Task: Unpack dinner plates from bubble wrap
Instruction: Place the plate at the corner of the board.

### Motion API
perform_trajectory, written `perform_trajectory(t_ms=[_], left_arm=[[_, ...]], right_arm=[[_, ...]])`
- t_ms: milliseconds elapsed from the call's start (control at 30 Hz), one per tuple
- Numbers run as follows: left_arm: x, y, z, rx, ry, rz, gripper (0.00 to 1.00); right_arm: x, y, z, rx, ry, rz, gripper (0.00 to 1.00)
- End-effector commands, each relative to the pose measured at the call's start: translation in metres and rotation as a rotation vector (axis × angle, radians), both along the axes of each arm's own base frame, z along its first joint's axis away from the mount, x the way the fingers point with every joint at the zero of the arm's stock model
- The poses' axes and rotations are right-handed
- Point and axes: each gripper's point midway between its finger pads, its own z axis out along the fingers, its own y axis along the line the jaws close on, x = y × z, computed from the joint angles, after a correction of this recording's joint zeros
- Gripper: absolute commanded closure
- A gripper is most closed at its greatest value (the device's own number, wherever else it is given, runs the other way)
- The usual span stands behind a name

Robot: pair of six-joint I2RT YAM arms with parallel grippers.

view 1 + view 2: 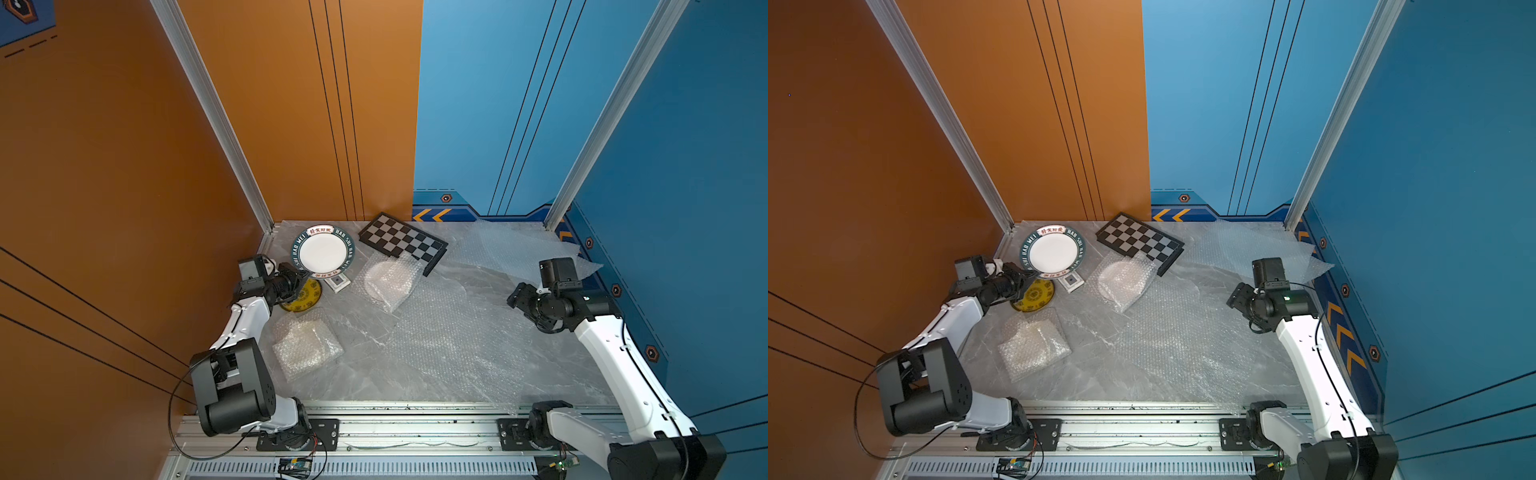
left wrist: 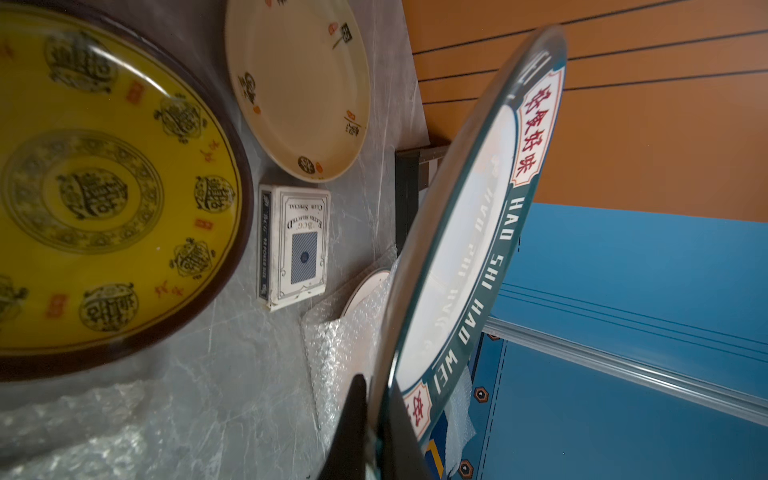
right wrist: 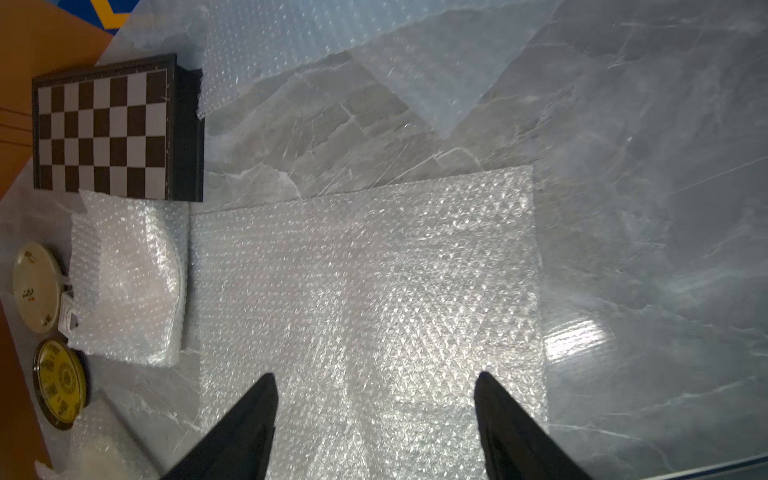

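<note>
My left gripper [image 2: 376, 399] is shut on the rim of the white dinner plate with the dark lettered rim [image 1: 323, 252], held tilted off the table at the back left. A yellow dark-rimmed plate [image 1: 305, 296] and a cream plate [image 2: 299, 83] lie bare beside it. Two more plates remain inside bubble wrap, one at the middle [image 1: 388, 280] and one at the front left [image 1: 305, 343]. My right gripper [image 3: 374, 378] hangs open with nothing between its fingers, above a loose flat sheet of bubble wrap [image 3: 365, 291].
A black-grey checkerboard [image 1: 403, 241] lies at the back. A small card box [image 2: 295, 245] sits between the plates. Another loose bubble wrap sheet [image 1: 519, 249] covers the back right corner. Orange and blue walls close in both sides.
</note>
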Motion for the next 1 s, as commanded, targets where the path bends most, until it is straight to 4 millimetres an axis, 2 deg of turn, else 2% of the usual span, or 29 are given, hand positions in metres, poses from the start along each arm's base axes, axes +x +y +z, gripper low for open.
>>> perform_trajectory(t_ms=[0,100,167,400,600,800,967], left_arm=[[0.036,0.031,0.033,0.012,-0.137,0.077,1.00],[0.058,0.056,0.042,0.011,-0.174,0.143,1.00],[0.070,0.072,0.041,0.014,-0.178,0.185,1.00],[0.090,0.116,0.017,0.033,-0.143,0.341,1.00],[0.106,0.132,-0.008,0.028,-0.099,0.410,1.00],[0.120,0.146,-0.022,0.023,-0.091,0.459,1.00],[0.129,0.149,-0.041,0.012,-0.062,0.457,1.00]], right_arm=[[-0.001,0.014,0.006,0.005,0.016,0.008,0.24],[0.003,0.030,0.009,0.014,0.018,0.050,0.24],[0.005,0.038,0.010,0.024,0.020,0.067,0.23],[0.012,0.058,0.004,0.066,0.039,0.101,0.23],[0.021,0.070,-0.003,0.075,0.071,0.130,0.22],[0.028,0.085,-0.012,0.072,0.108,0.161,0.22],[0.031,0.096,-0.021,0.072,0.135,0.174,0.22]])
